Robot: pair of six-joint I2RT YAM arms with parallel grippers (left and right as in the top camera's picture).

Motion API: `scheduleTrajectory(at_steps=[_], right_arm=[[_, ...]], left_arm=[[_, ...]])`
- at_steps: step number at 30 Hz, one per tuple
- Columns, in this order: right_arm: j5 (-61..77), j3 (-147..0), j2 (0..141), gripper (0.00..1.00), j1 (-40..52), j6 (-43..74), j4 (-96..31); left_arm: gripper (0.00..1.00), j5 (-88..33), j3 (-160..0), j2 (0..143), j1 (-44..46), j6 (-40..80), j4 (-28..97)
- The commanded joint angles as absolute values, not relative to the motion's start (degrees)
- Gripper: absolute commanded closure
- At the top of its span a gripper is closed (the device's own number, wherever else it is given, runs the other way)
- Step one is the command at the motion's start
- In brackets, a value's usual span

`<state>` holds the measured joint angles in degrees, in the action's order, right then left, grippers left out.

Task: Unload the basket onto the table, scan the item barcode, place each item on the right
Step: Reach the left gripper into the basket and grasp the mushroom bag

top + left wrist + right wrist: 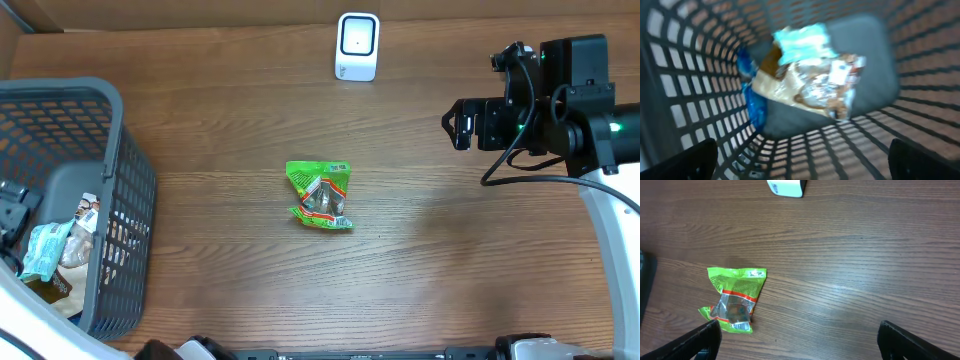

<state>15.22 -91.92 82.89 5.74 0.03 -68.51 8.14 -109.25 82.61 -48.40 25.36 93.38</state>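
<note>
A green snack packet (320,195) lies flat on the wooden table, its barcode at its lower edge; the right wrist view has the packet (735,297) at lower left. The white scanner (357,46) stands at the table's back edge, and only its base (786,187) enters the right wrist view at the top. My right gripper (458,125) hovers open to the right of the packet, its fingers wide apart over bare wood (800,342). My left gripper (802,167) is open above the basket, above the packets there, holding nothing.
A grey mesh basket (60,95) stands at the left edge of the table. In it lie a light-blue packet (45,250) and a clear-and-brown packet (810,85), blurred in the left wrist view. A cardboard wall runs behind the table.
</note>
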Motion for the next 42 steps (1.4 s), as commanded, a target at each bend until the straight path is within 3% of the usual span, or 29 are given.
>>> scheduleTrajectory(at_steps=[1, 18, 24, 34, 36, 37, 40, 42], right_arm=[[15.57, -93.71, 83.07, 0.0, 6.0, 0.16, -67.9], [15.59, -93.71, 83.07, 0.0, 6.0, 0.16, -68.73], [15.57, -93.71, 83.07, 0.0, 6.0, 0.16, -68.79], [15.55, -93.71, 83.07, 0.0, 6.0, 0.16, -69.14], [15.55, -93.71, 83.07, 0.0, 6.0, 0.16, -69.17], [15.57, -93.71, 83.07, 0.0, 6.0, 0.16, -69.17], [15.55, -93.71, 83.07, 0.0, 6.0, 0.16, -69.34], [15.55, -93.71, 83.07, 0.0, 6.0, 0.16, -69.36]], left_arm=[[0.0, 7.44, -100.92, 84.55, -51.03, 25.78, 89.86], [0.0, 0.45, -61.87, 87.33, -50.98, 19.66, 52.29], [0.0, 0.84, -58.15, 92.51, -50.98, 19.66, 43.42], [0.01, 1.89, -58.15, 101.19, -50.98, 19.66, 41.1], [0.1, 1.74, -58.15, 102.15, -50.98, 19.68, 41.32], [0.2, 1.52, -58.15, 102.41, -50.98, 19.66, 41.58], [0.66, 0.1, -58.15, 102.5, -50.98, 19.66, 42.44], [0.82, -0.08, -58.26, 102.48, -50.98, 19.68, 43.16]])
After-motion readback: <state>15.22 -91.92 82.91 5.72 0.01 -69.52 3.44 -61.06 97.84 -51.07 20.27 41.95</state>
